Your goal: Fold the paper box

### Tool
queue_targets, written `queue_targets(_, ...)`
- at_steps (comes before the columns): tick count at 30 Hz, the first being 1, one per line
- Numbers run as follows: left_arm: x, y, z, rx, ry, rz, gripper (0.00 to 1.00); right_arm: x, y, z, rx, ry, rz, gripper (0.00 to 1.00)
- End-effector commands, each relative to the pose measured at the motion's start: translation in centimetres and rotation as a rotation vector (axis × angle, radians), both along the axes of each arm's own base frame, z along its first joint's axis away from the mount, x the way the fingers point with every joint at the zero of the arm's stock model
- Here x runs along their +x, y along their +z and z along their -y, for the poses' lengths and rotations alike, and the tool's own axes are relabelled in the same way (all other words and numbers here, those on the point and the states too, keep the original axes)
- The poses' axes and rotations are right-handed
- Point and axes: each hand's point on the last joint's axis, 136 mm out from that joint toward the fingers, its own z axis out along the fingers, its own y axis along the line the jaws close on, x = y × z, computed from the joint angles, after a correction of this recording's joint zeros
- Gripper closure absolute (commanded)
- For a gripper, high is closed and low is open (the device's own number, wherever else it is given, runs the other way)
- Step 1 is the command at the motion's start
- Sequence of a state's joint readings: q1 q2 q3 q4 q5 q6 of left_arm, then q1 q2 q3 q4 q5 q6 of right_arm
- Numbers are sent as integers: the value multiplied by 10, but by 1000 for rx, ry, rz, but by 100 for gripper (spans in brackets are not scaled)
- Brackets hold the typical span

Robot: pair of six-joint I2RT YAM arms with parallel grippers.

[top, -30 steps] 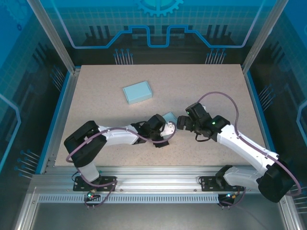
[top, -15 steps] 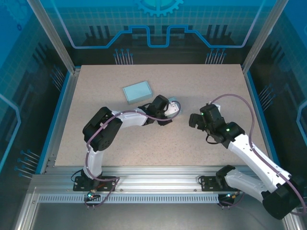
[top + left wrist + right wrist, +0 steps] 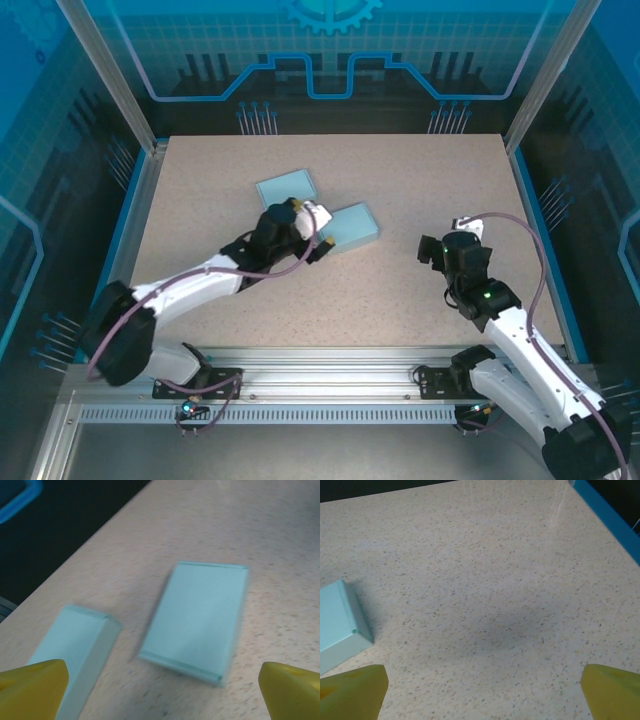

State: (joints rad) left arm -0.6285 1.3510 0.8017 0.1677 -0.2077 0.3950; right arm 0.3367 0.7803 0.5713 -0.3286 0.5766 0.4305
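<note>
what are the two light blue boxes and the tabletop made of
The nearer box and the farther box look like thin card or paper with a matte pale blue finish: crisp folded edges, flat faces, no gloss. The tabletop looks like speckled beige laminate or stone-effect board, smooth with a faint sheen. The look alone does not settle which.

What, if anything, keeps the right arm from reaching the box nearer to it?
Probably nothing, so yes: bare table lies between the open right gripper and that box; the left gripper sits on its far side.
</note>
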Motion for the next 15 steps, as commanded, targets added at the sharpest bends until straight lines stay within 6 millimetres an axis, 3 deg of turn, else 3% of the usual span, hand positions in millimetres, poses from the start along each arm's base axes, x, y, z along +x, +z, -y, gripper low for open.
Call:
queue_targets(1,2,-3,-56,-76,236,12,1,14,16,11,-59,-26,91,0)
queue_targets(9,-16,-16,-172,-224,585,50,1,33,-6,10,-138,33,118,0)
queue_targets(15,-21,-35,-218,-287,708,55,1,43,-18,21,-140,29,137,0)
